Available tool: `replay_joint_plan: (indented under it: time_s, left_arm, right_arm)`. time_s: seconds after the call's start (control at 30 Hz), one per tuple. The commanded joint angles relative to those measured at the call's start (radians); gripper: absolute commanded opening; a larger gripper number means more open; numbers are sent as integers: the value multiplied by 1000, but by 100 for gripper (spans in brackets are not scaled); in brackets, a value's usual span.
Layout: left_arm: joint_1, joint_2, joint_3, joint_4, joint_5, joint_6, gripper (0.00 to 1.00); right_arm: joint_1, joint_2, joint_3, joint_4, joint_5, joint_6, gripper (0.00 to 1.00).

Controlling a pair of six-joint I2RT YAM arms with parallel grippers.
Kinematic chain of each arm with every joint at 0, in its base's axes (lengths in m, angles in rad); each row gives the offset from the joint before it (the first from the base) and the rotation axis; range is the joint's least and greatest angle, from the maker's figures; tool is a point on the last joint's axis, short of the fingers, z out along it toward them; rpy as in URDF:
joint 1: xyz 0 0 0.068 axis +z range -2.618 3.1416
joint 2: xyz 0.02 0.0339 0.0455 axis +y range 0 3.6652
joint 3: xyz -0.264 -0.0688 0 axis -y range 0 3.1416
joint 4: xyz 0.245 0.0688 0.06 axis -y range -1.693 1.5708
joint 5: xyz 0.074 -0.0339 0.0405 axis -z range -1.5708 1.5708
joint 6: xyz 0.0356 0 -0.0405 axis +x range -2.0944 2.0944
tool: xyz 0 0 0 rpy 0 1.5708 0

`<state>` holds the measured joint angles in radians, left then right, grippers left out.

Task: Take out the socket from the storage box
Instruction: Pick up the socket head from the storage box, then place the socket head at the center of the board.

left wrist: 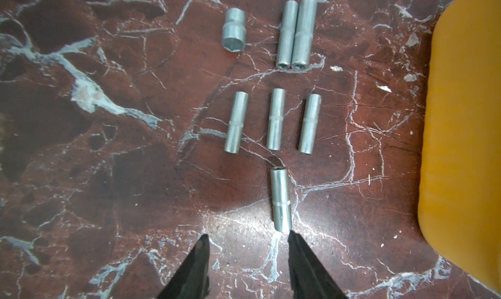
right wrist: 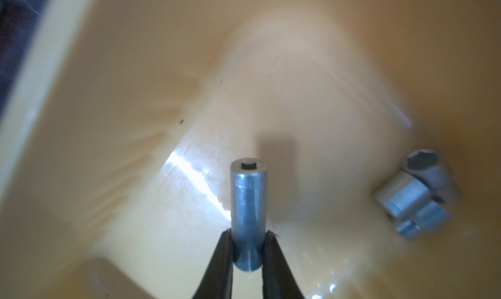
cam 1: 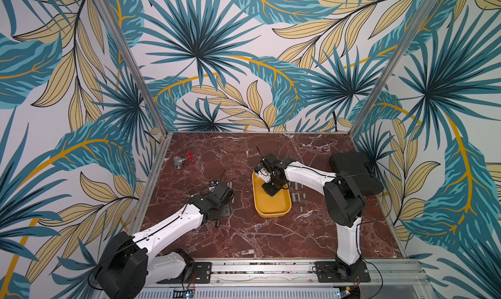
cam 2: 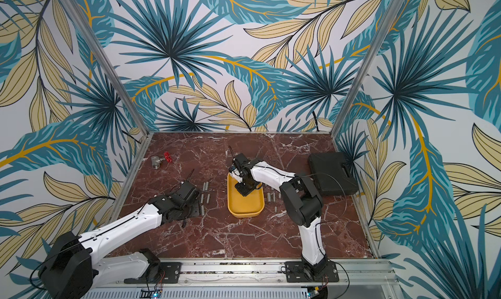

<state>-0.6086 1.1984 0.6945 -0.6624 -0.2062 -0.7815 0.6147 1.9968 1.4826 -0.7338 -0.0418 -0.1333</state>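
The yellow storage box (cam 1: 272, 215) (cam 2: 245, 213) sits mid-table in both top views. My right gripper (right wrist: 248, 234) reaches down into it (cam 1: 271, 190) and is shut on a long silver socket (right wrist: 246, 197), which sticks out past the fingertips just above the box floor (right wrist: 135, 94). A small cluster of short sockets (right wrist: 414, 197) lies further along the floor. My left gripper (left wrist: 248, 234) hangs open over the marble left of the box (left wrist: 466, 121), with nothing between its fingers. One laid-out socket (left wrist: 280, 200) ends right by a fingertip (left wrist: 294, 240).
Several silver sockets (left wrist: 275, 119) lie in rows on the marble left of the box, and several more (cam 1: 296, 194) lie to its right. A black hard case (cam 1: 355, 173) sits at the right wall. A metal valve with a red handle (cam 1: 183, 159) sits at the back left.
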Motion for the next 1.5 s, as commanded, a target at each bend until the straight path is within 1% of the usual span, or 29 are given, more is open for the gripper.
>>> replay_joint_plan:
  time_s: [0.0,0.17,0.33,0.47,0.57,0.7,0.83,1.0,1.23,1.33,1.47]
  left_arm:
    - [4,15,20,-8,-21,23,50]
    - [5,49,54,0,-19,45,50]
    - [5,86,75,24,-7,58,50]
    - [5,118,96,39,3,71,51]
    - [5,142,114,47,14,81,51]
    - [5,163,129,49,24,91,51]
    - [5,162,127,52,26,90,51]
    - [4,151,116,53,26,88,51]
    - [5,145,106,55,27,87,51]
    - [5,143,103,57,25,88,51]
    - [4,145,102,61,28,87,51]
  right_arm:
    - [-15,-126,-38,31,-12,80,4]
    - [-88,-286,-160,63,-61,193,3]
    - [-174,-455,-340,79,-80,313,2]
    - [-217,-549,-477,81,-67,386,2]
    - [-240,-587,-567,89,-64,434,2]
    - [-264,-599,-636,94,-50,482,1]
    - [-296,-581,-654,79,-39,519,2]
    - [-321,-541,-674,86,-39,531,2]
    - [-326,-474,-674,92,-35,529,2]
    - [-328,-468,-676,87,-27,525,4]
    - [-328,-458,-676,82,-31,523,9]
